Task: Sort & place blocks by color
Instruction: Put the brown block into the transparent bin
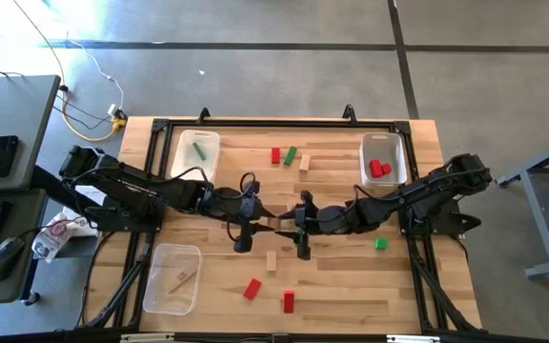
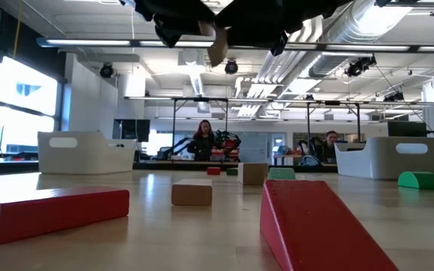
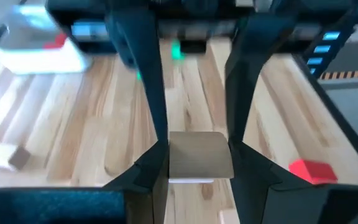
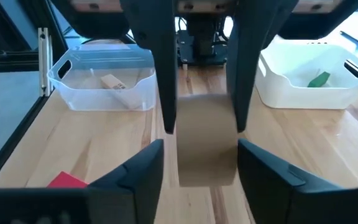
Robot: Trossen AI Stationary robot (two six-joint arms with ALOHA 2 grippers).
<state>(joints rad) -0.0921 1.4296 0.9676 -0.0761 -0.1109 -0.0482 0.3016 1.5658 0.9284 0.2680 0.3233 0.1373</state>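
Centrally, above the middle of the wooden table, the two grippers are met over one pale tan wooden block: in the left wrist view the block is seen clamped between the left gripper's dark fingers, and in the right wrist view the same block is framed between the fingers of the right gripper, which are opening to let go of it. A handover is judged to be under way. Outward from the grippers, the clear plastic bin holding one other tan piece lies at the near left corner, on the left arm's side, so the left arm is judged nearer to it. The white bin with green and the white bin with red stand at the far edge.
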